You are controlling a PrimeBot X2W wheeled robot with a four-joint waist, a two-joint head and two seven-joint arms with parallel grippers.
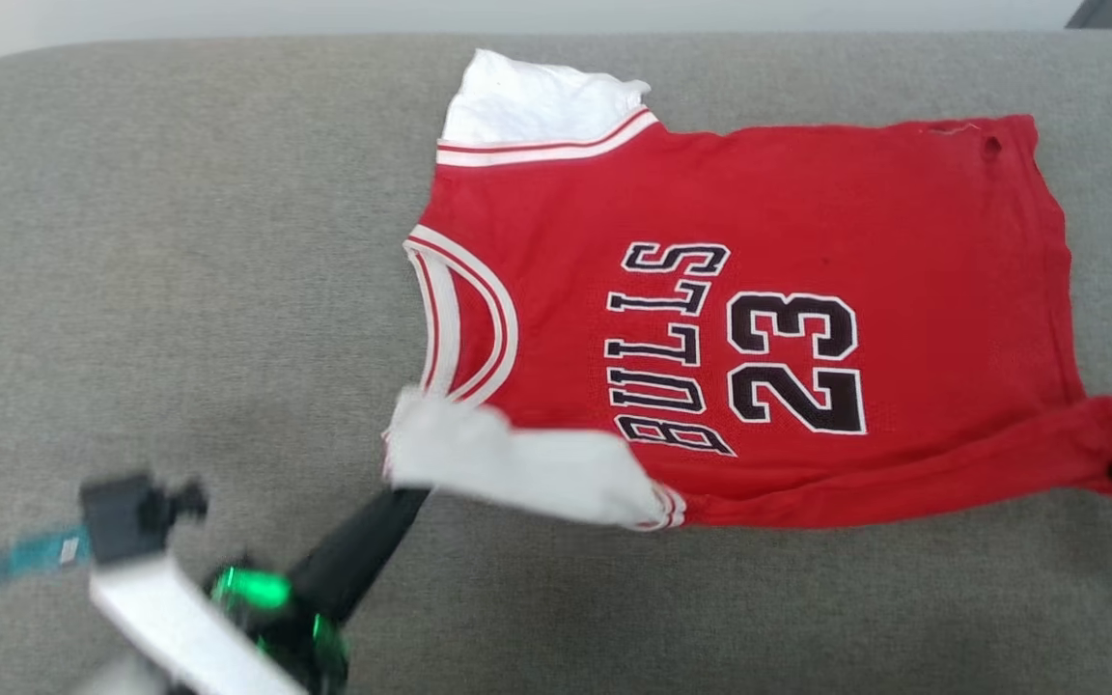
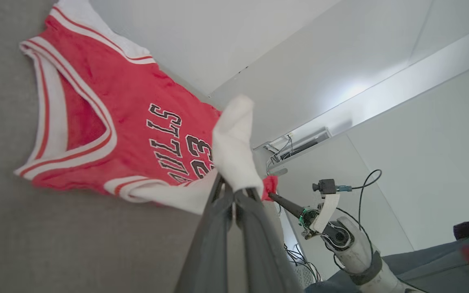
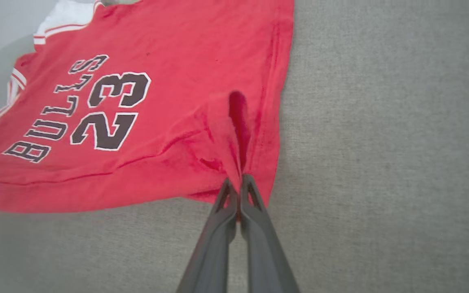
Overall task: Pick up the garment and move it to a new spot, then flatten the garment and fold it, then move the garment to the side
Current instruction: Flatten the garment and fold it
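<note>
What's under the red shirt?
The shirt lies on a grey cushion, which shows all round it. The near sleeve is lifted off the cushion. Anything beneath the flat part is covered by the cloth.

Open room: bare grey cushion (image 1: pixel 151 290) at nine o'clock of the jersey (image 1: pixel 788 193).
Blocked: left gripper (image 1: pixel 409 497) at seven o'clock.

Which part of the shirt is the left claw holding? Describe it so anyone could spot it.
On the grey fabric surface lies a red shirt with BULLS 23 on its chest. At its near edge, beside the neckline, the left gripper pinches a white sleeve. The other white sleeve lies flat at the far edge; this one is bunched and lifted.
</note>
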